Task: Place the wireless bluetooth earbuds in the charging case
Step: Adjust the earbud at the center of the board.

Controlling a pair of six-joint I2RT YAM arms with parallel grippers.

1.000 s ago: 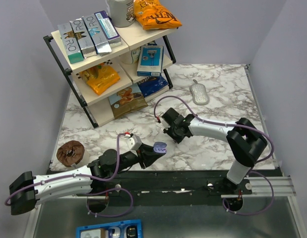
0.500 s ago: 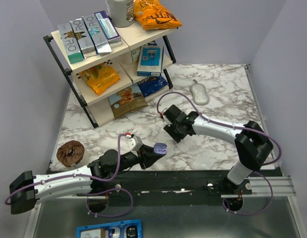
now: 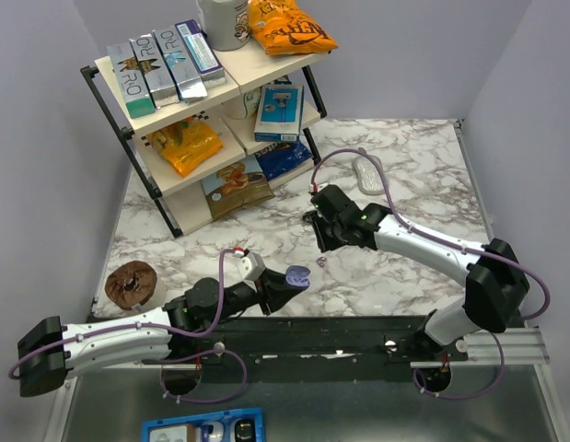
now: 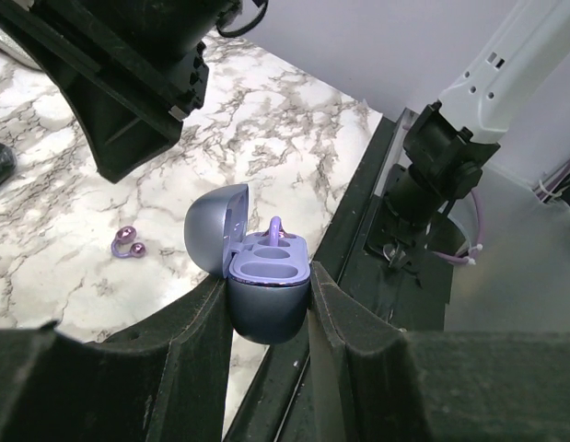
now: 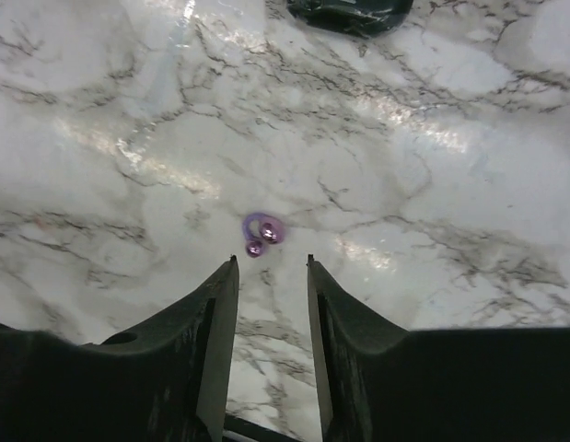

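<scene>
Right, from above we see the left gripper [image 3: 281,287] clamped on the charging case [image 3: 297,273], holding it over the near edge of the marble table [image 3: 409,175] with the lid up. The right gripper [image 3: 323,243] hangs over a purple earbud [image 3: 321,261] lying on the marble just beyond the case.

Over to the left wrist: the case sits squarely between the two fingers, wells facing up. A purple loop stands out of one well, so we judge one bud is already seated, though we cannot be sure. The loose bud lies on the marble, apart from the case.

Now the right wrist: the fingers [image 5: 211,350] stand apart with nothing between them, and the bud rests on the table just ahead of the tips, a touch toward one side. A glossy black object [image 5: 351,9] sits at the far edge, well clear.

We reckon the danger is that tiny rounded bud. An off-centre close could squirt it across the smooth marble, and a twisted grip could jam it at the well.
</scene>
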